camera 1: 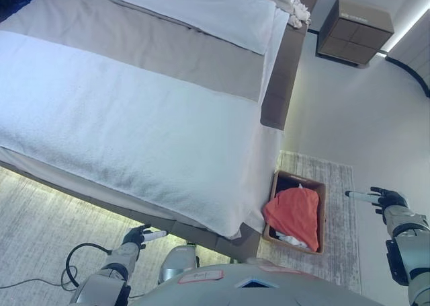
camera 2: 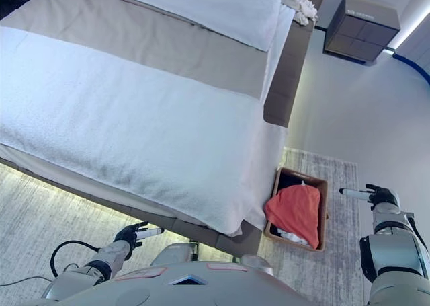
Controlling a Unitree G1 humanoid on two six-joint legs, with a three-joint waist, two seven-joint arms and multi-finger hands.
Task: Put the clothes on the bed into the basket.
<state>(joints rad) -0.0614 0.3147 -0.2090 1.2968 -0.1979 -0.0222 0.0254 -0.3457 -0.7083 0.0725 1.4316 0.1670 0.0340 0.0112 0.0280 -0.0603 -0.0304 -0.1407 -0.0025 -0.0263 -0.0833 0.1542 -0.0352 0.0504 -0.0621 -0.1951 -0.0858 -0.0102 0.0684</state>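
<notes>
White bed (camera 1: 134,124) fills our view from nine to twelve o'clock, a dark garment still at its far left corner; the orange garment (camera 1: 293,213) already sits in the basket (camera 1: 321,218) at five. Our left robot hand (camera 1: 140,237) and right robot hand (camera 1: 384,200) hang relaxed, empty. We judge it wise to scan the bed before stopping.

One bed (camera 1: 134,118) with one pillow (camera 1: 195,7) stands beside one nightstand (camera 1: 354,29). One basket (camera 1: 321,215) sits on one rug (camera 1: 339,252), holding one orange garment (camera 1: 294,212) plus some dark and white clothing too bunched to count.
</notes>
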